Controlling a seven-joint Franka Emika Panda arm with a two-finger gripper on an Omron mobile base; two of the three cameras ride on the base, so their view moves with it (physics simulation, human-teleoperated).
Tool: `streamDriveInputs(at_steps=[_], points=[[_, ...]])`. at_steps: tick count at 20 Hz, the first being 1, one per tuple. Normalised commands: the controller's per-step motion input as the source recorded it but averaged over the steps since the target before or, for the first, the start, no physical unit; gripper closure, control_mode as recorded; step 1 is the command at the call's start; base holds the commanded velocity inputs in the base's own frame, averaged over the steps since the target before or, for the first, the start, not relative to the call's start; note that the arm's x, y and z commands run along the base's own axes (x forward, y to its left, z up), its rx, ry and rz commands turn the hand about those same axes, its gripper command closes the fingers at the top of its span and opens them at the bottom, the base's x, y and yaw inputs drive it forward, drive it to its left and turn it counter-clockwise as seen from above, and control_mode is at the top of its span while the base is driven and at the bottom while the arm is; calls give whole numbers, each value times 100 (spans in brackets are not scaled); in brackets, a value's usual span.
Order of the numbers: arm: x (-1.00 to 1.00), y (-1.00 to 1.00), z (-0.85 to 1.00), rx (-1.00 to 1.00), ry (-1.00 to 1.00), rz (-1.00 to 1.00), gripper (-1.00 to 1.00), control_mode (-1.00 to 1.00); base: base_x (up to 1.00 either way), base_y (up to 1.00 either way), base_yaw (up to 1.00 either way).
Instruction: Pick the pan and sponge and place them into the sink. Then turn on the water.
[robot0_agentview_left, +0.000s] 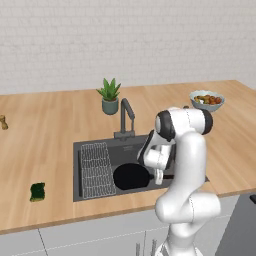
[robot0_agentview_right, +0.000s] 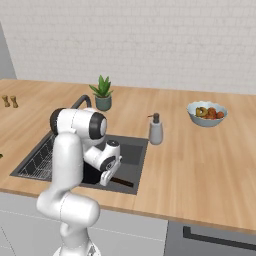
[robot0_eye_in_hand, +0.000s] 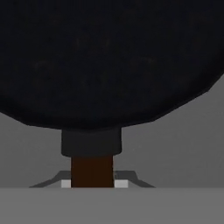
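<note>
Sitting inside the sink (robot0_agentview_left: 100, 144), the black pan (robot0_agentview_left: 131, 176) lies right of the wire rack (robot0_agentview_left: 96, 170), its handle (robot0_agentview_right: 121, 181) pointing to the right. The gripper (robot0_agentview_left: 158, 176) is closed on that handle; the hand view shows the brown shaft (robot0_eye_in_hand: 92, 171) pinched between the fingertips, below the pan's dark round body. The sponge (robot0_agentview_left: 37, 192) rests on the wooden counter (robot0_agentview_left: 45, 135) left of the sink. A soap bottle (robot0_agentview_right: 156, 129) appears from the right. No writing can be read anywhere.
</note>
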Motion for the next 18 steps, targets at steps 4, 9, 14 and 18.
streamDriveInputs(at_steps=[4, 9, 14, 18], points=[[0, 15, 0, 0, 0, 0, -100, -100, 0, 0, 0], [0, 34, 39, -1, 0, -3, -100, -100, 0, 0, 0], [-13, 24, 95, -3, 0, -9, -100, -100, 0, 0, 0], [-15, 1, 100, -1, 0, -9, -100, -100, 0, 0, 0]])
